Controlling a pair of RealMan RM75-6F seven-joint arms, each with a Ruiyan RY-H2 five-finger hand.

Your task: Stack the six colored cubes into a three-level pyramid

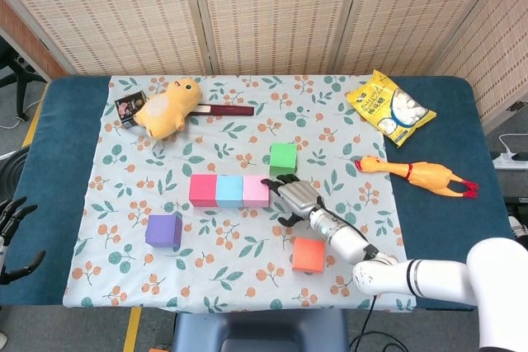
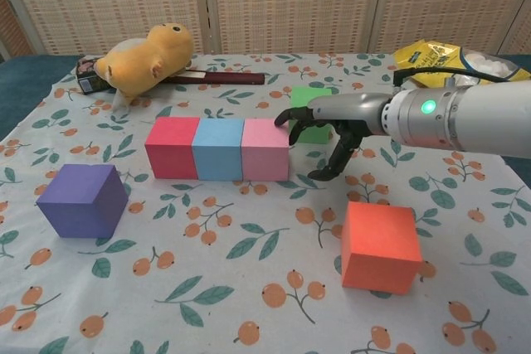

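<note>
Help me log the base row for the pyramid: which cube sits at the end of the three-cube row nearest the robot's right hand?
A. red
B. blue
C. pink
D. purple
C: the pink cube ends the row on the side where the right hand reaches; blue is in the middle, red at the far end.

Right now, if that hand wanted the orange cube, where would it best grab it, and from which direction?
Probably from above, with the fingers on two opposite side faces. The orange cube sits flat on the cloth and stands alone, with open space on every side, so any pair of faces is free. The right hand is just behind it, by the pink cube.
</note>
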